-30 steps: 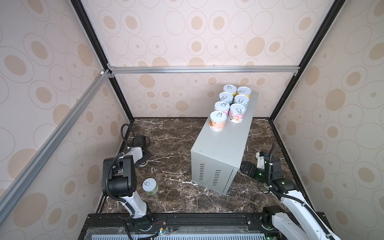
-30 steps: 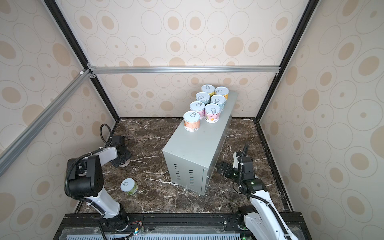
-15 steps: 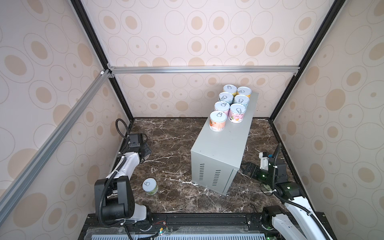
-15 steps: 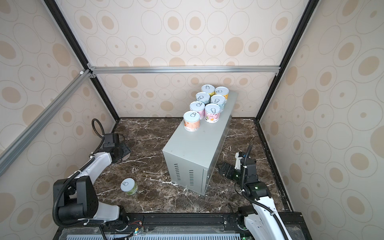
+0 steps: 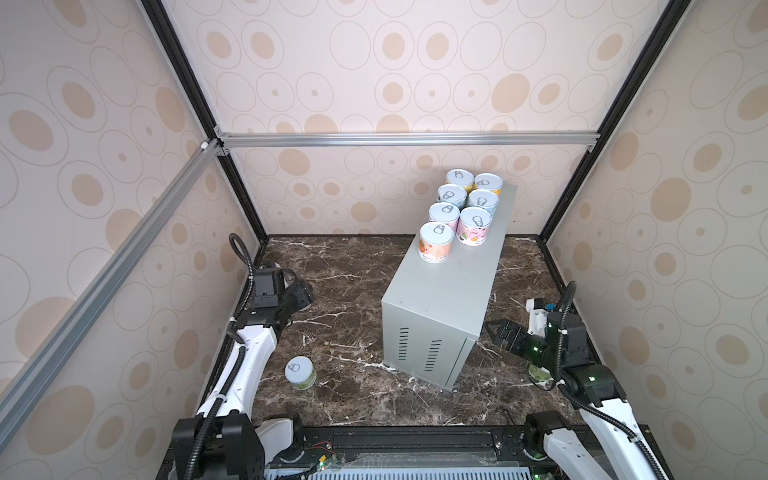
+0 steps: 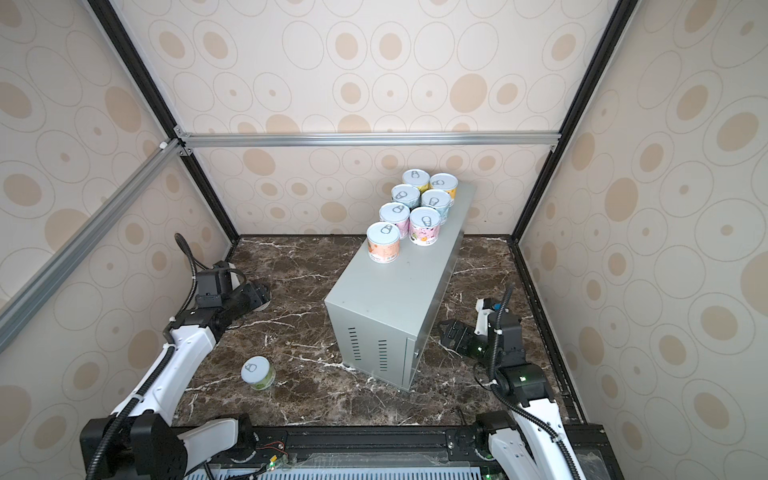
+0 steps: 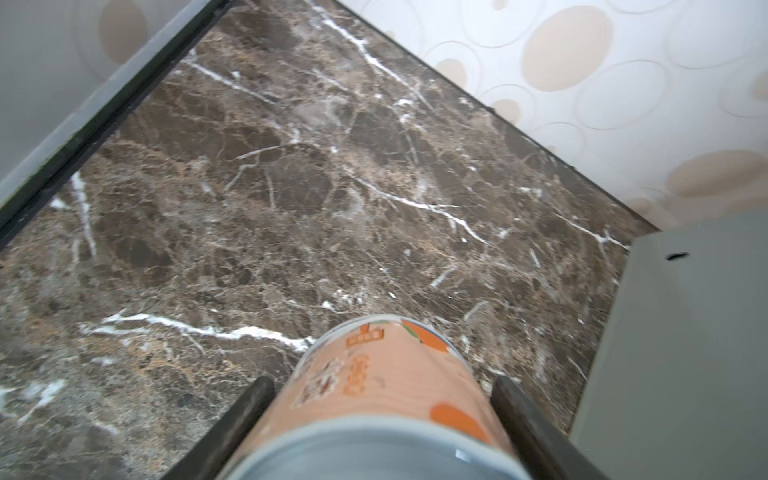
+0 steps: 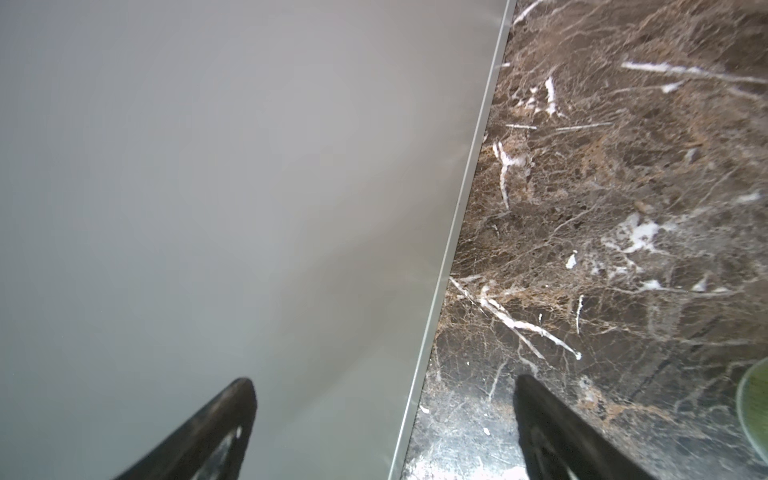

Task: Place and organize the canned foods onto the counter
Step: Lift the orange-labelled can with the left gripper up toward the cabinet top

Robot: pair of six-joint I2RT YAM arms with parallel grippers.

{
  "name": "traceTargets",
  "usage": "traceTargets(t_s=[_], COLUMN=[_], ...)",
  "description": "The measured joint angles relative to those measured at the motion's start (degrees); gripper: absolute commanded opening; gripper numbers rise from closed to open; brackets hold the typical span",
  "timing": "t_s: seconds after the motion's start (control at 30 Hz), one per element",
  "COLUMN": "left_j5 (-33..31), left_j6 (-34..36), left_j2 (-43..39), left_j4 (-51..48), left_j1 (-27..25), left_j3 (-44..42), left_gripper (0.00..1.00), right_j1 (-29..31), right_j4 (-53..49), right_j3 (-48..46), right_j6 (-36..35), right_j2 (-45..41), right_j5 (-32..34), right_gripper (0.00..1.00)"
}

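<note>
Seven cans (image 5: 465, 218) stand upright on the far end of the counter (image 5: 449, 291), in two rows side by side and touching one another. The near half of its top is bare in both top views. The left gripper (image 7: 380, 384) is closed on a salmon can (image 7: 386, 415): in the left wrist view its two fingers (image 7: 249, 399) press the label from both sides, and the can points away from the camera over the marble (image 7: 291, 187). In a top view this gripper (image 5: 301, 293) is low, on the left side, well apart from the counter. The held can does not touch the marble. A green can (image 5: 300, 372) stands upright alone on the marble, near the front, just beside the left arm. The right gripper (image 8: 384, 382) is wide open and holds nothing; it is low, close to the right side wall of the counter (image 8: 208, 187). A green shape (image 8: 754, 399) shows at the edge of the right wrist view, and it is part of a second green can.
</note>
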Motion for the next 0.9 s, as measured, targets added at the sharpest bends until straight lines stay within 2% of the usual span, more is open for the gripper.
traceTargets(t_s=[0.4,0.9], left_j5=[4.04,7.5], left_j6=[4.92,7.8], left_j2=[-3.28,-1.81], left_j4=[-4.35,-8.11], left_j1=[-6.21,-13.6], left_j3=[9.44,24.57], left_gripper=[0.62,0.61], right_j1=[0.0,0.0], right_j4=[-6.05,-9.68], right_j3=[8.98,17.84], right_j6=[-0.68,-2.16], right_j2=[-0.94,1.6], right_j5=[2.73,5.25], right_gripper=[0.99,0.99])
